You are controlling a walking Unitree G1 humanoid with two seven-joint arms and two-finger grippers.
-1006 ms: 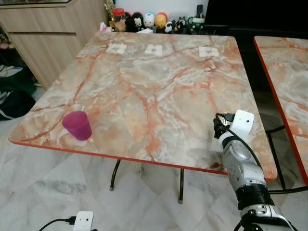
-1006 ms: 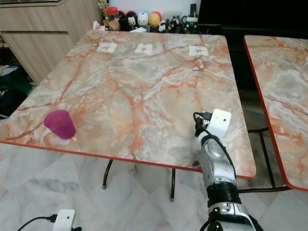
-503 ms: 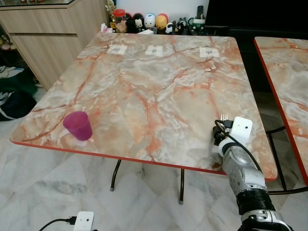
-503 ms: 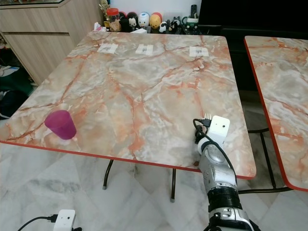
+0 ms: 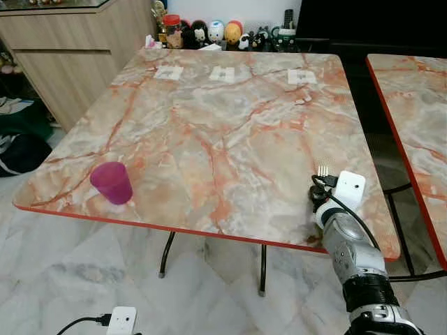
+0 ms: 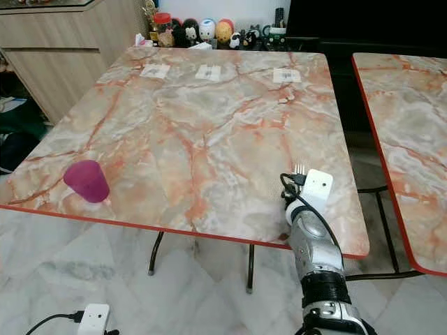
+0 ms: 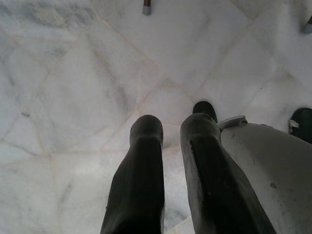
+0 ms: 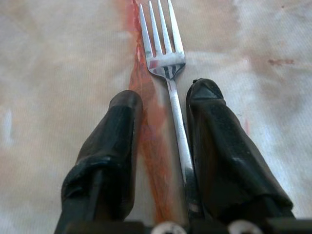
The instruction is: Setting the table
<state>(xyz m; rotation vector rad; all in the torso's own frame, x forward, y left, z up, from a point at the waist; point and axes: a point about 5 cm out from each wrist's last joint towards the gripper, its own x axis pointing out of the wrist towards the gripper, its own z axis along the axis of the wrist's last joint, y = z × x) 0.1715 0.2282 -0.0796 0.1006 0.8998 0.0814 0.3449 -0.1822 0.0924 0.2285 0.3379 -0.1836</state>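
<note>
the right gripper (image 8: pixel 163 105) is low over the near right part of the marble tabletop (image 5: pixel 223 118), close to its red front edge. a silver fork (image 8: pixel 168 73) lies between its two black fingers (image 8: pixel 114 141), the handle running along the inner face of one finger and the tines reaching out past the fingertips over an orange vein in the marble. the fingers are parted, with a clear gap between the fork and the other finger, so they do not clamp it; whether the fork rests flat on the tabletop or is only just above it is hard to tell from this angle. from the head camera the tines show just beyond the white camera box (image 5: pixel 348 190) on the right wrist.

a pink plastic cup (image 5: pixel 112 182) stands upright near the front left corner of the tabletop, well apart from the fork. three small white cards (image 5: pixel 222 72) lie in a row toward the far edge. behind the far edge a line of small figurines (image 5: pixel 216 31) and a jar with a red lid (image 5: pixel 171 26) stand against the wall, beside a wooden cabinet (image 5: pixel 70 56). a second marble tabletop (image 5: pixel 412 84) stands to the right.

the left gripper (image 7: pixel 168 126) hangs over the white marble floor (image 7: pixel 73 97), its fingers slightly apart and holding nothing.
</note>
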